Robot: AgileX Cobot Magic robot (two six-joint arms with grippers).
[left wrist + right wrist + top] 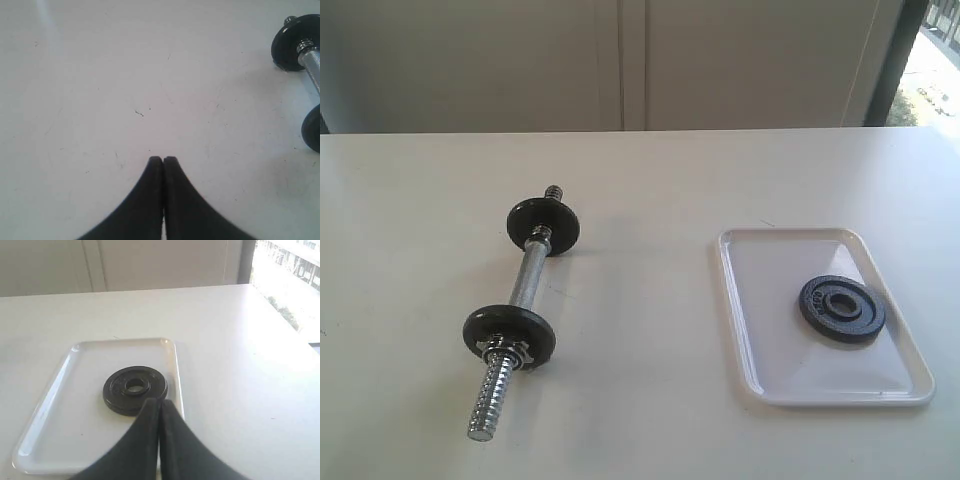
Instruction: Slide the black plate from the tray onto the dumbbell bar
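The black plate lies flat in the white tray on the right of the table; the right wrist view shows the plate in the tray too. The dumbbell bar lies on the left, carrying two black discs, its long threaded end pointing toward the front. My right gripper is shut with nothing in it, high above the table and well back from the plate. My left gripper is shut over bare table, apart from the bar. Neither gripper shows in the exterior view.
A white wall and cabinet doors stand behind the table's far edge. A window is at the right.
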